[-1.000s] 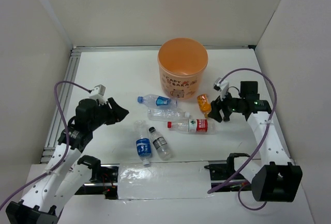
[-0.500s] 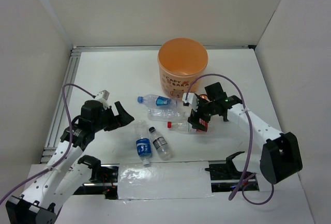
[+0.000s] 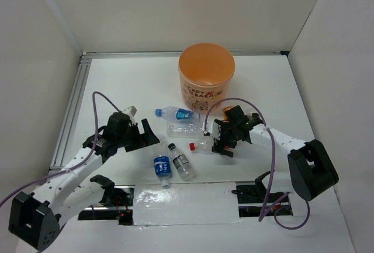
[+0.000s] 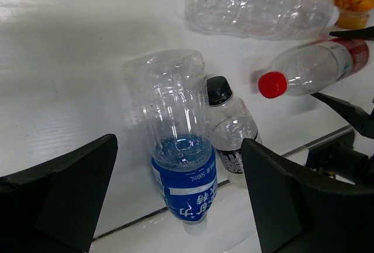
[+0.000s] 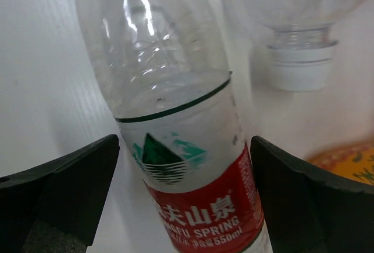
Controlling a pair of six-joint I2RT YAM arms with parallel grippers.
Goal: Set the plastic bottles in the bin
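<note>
Several plastic bottles lie on the white table in front of the orange bin [image 3: 206, 75]. My right gripper [image 3: 220, 142] [image 5: 184, 148] is open, with a finger on either side of the red-labelled, red-capped bottle [image 5: 181, 148] [image 3: 201, 144]; no contact shows. My left gripper [image 3: 151, 136] [image 4: 178, 165] is open above the blue-labelled bottle [image 4: 178, 165] [image 3: 162, 166]. Beside that bottle lies a dark-labelled, black-capped bottle [image 4: 231, 133] [image 3: 182, 161]. A clear unlabelled bottle [image 3: 187, 128] [image 4: 257, 7] and another blue-labelled bottle [image 3: 175, 113] lie farther back. The small orange bottle [image 3: 235, 113] [image 5: 350, 159] is partly hidden by the right arm.
White walls close in the table on the left, back and right. An aluminium rail [image 3: 70, 113] runs along the left edge. A silvery taped strip [image 3: 184, 203] lies at the near edge between the arm bases.
Both grippers have opened wide. The right arm swung left from the orange bottle onto the red-labelled bottle. The left arm reached right and down toward the near blue-labelled bottle.
</note>
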